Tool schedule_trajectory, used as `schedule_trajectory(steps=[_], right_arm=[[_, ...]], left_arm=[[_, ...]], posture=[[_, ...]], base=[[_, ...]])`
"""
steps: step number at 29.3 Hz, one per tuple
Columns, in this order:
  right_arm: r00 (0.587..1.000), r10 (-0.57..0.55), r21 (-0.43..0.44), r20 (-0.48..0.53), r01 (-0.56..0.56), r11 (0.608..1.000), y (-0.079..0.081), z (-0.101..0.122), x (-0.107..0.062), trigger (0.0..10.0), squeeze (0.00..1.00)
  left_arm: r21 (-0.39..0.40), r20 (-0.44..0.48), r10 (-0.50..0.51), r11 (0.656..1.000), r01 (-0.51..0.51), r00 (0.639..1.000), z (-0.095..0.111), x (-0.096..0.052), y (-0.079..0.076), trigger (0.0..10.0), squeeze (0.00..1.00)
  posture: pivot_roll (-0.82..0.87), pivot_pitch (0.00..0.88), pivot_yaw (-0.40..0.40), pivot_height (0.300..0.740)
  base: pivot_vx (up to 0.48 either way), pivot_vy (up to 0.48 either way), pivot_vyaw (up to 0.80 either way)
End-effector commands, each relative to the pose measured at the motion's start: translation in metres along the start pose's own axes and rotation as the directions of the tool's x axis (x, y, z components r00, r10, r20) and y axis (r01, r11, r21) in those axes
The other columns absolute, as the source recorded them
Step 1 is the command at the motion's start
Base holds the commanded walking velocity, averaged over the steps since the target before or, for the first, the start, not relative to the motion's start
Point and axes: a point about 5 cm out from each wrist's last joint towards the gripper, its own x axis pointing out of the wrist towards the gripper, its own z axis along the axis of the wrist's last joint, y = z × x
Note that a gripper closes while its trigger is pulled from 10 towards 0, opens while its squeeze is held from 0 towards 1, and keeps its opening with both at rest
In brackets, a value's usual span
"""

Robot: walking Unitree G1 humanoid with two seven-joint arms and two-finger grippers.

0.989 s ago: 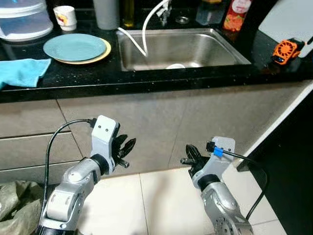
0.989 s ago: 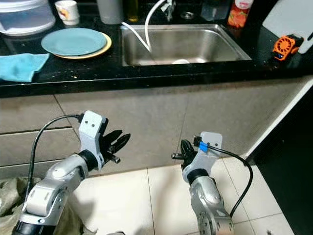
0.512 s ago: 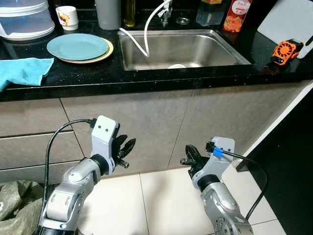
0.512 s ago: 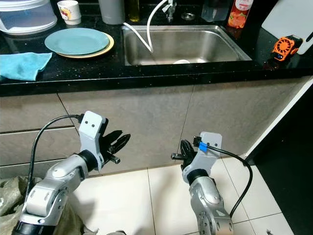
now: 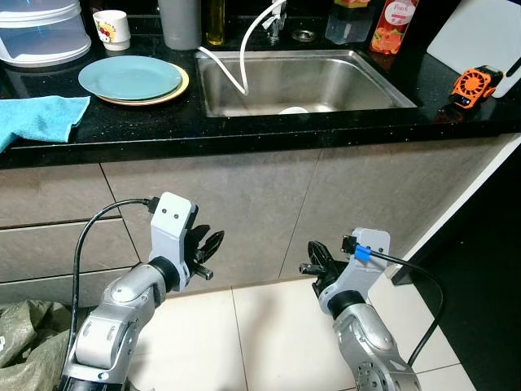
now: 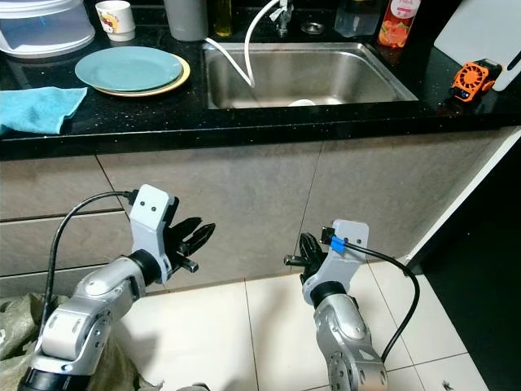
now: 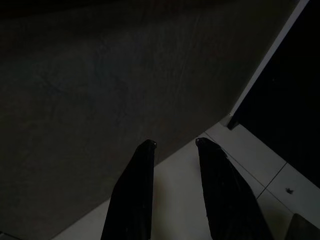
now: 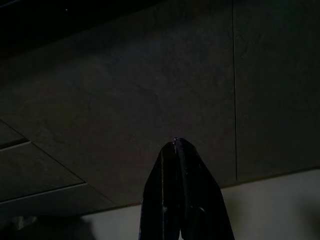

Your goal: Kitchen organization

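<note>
Countertop [image 5: 244, 134]: black speckled stone, running left to right across the far part of the scene, above grey cabinet fronts [image 5: 244, 212].
Floor [image 5: 269, 326]: pale tiles, near, below the cabinets.
Sink [image 5: 391, 81]: stainless steel, set into the countertop right of centre; a white hose [image 5: 242, 57] from the tap curves down into it, and a small white object lies at the near edge of the basin.
Container [image 5: 41, 32]: clear plastic with a white lid, far left on the countertop.
Plates [image 5: 130, 79]: a blue plate stacked on a yellow one, on the countertop just left of the sink.
Cloth [image 5: 41, 118]: blue, lying at the left near edge of the countertop, well apart from the sink.
Cutting board [image 5: 480, 37]: white, far right.
Grey cup [image 5: 179, 23]: tall, far side, between plates and tap.
Bottle [image 5: 391, 26]: red and orange label, far side right of the tap.
Mug [image 5: 110, 28]: white with a printed figure, far side, beyond the plates.
Orange fan [image 5: 472, 85]: small, on the countertop at right, near the cutting board.
Left gripper [image 5: 207, 248]: held low in front of the cabinet fronts, below countertop level; fingers [image 7: 135, 195] apart, empty.
Right gripper [image 5: 316, 259]: held low at the same height, right of centre; fingers [image 8: 182, 200] pressed together, holding nothing.
</note>
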Motion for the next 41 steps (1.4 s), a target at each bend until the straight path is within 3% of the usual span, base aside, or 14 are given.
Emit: schedule_trajectory(steps=[1,41], right_arm=[[1.0,-0.008,0.031,-0.007,0.009,0.999,0.0021,-0.0029,-0.0007,10.0,0.0],[1.0,-0.008,0.034,-0.008,0.009,0.999,0.0025,-0.0027,-0.0005,10.0,0.0]], left_arm=[[-0.014,-0.012,0.003,1.0,-0.003,1.0,-0.0019,-0.0001,0.0007,10.0,0.0],[-0.014,-0.022,0.018,1.0,-0.018,1.0,-0.0017,0.0003,0.0022,10.0,0.0]], posture=[[0.17,0.077,-0.022,0.74],[0.17,0.079,-0.023,0.74]], base=[[0.0,0.0,0.0],[0.0,0.048,0.0]])
